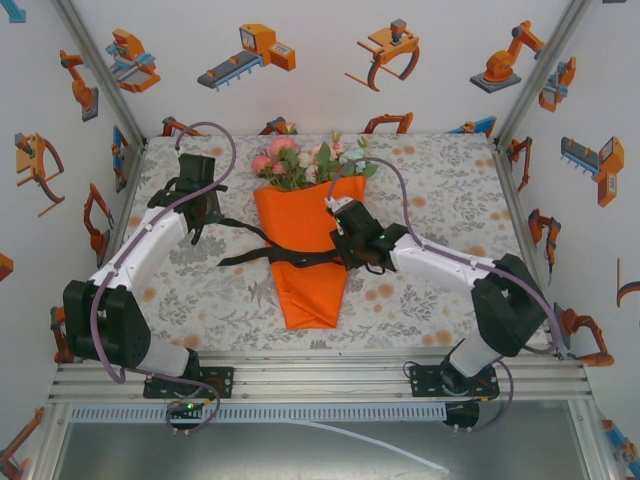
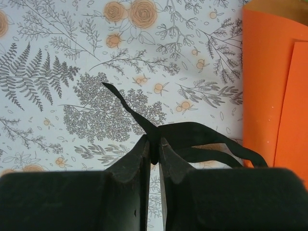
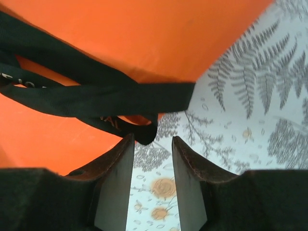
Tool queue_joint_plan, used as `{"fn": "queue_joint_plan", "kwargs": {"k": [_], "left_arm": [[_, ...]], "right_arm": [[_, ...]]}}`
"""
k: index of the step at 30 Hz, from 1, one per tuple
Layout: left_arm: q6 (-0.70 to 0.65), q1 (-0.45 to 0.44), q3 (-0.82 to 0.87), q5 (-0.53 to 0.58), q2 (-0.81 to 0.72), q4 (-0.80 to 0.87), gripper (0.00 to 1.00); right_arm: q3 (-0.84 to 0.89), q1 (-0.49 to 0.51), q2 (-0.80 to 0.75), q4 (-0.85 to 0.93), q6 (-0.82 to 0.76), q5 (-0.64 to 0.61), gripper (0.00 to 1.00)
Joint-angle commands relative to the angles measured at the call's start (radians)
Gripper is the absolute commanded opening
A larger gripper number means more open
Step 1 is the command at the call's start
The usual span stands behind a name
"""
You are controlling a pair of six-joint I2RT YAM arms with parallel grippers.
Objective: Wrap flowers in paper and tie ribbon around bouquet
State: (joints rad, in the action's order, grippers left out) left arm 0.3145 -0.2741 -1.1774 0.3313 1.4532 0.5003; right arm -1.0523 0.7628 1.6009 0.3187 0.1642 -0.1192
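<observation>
- The bouquet (image 1: 305, 230) lies flat in the middle of the surface (image 1: 430, 190), which is covered with a fern-and-blossom print. Its wide end points to the far side and its tip points toward the arm bases.
- The flowers (image 1: 300, 160), pink and cream blooms with green leaves, poke out of the wide far end of the cone.
- The paper (image 1: 305, 290) is bright orange and folded into a cone. From the left wrist view one flap of it (image 2: 264, 86) overlaps another along a straight edge.
- The ribbon (image 1: 300, 258) runs black across the cone at about mid-length, and one loose tail trails off to the left on the cloth.
- The left gripper (image 1: 203, 215) sits left of the cone, well off the paper. Up close (image 2: 154, 147), its jaws are pressed nearly together, and a strand of the ribbon (image 2: 192, 132) is pinched between their tips. One thin end curls away over the print and the other strands lead toward the paper.
- The right gripper (image 1: 350, 240) hangs over the right edge of the cone, beside the band. From its own camera (image 3: 153, 139) the jaws stand apart, bare cloth shows in the gap, and nothing is held between them.
- Just ahead of those tips, the ribbon (image 3: 110, 98) lies in overlapping strands on the paper (image 3: 144, 33), with faint pale lettering on it. A small loop of it drops off the paper's edge, close to one fingertip.
</observation>
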Motion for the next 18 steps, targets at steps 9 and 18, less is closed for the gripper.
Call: {"fn": "queue_joint_plan", "kwargs": {"k": [9,18], "left_arm": [[-0.026,0.003,-0.008,-0.049,-0.011,-0.008,0.19],[-0.028,0.003,-0.013,-0.076,-0.013,-0.01,0.36]], "right_arm": [[-0.105,-0.013,0.056,0.027,-0.238,0.101,0.36],[-0.102,-0.023,0.122,-0.029,-0.143,0.144,0.16]]}}
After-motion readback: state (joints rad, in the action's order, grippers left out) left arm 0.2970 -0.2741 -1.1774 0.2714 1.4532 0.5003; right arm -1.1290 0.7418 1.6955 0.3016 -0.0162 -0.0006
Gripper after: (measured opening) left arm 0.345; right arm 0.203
